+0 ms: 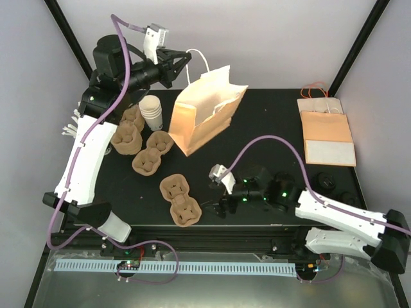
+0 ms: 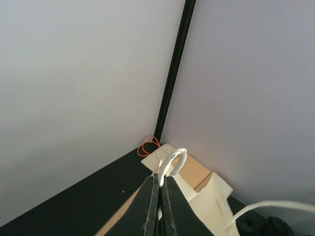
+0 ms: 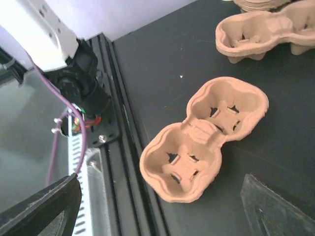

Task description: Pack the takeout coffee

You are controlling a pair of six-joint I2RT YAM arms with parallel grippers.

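The brown paper bag (image 1: 205, 115) hangs open and tilted above the table. My left gripper (image 1: 176, 64) is raised behind it, shut on the bag's white cord handle (image 2: 174, 162), whose loop pokes out past the closed fingers (image 2: 150, 206). My right gripper (image 1: 218, 205) hovers low near the front edge and is open, with nothing between its fingers (image 3: 39, 211). Just ahead of it lies a two-cup pulp carrier (image 3: 202, 147). I cannot make out the takeout coffee; a dark round shape (image 1: 324, 181) sits behind the right arm.
A stack of lidless white cups (image 1: 152, 112) and piles of pulp carriers (image 1: 138, 144) stand left of the bag. White stirrers (image 1: 69, 128) stick out at the far left. Flat paper bags (image 1: 327, 131) lie at the back right. The table's front rail (image 3: 123, 147) is close to the right gripper.
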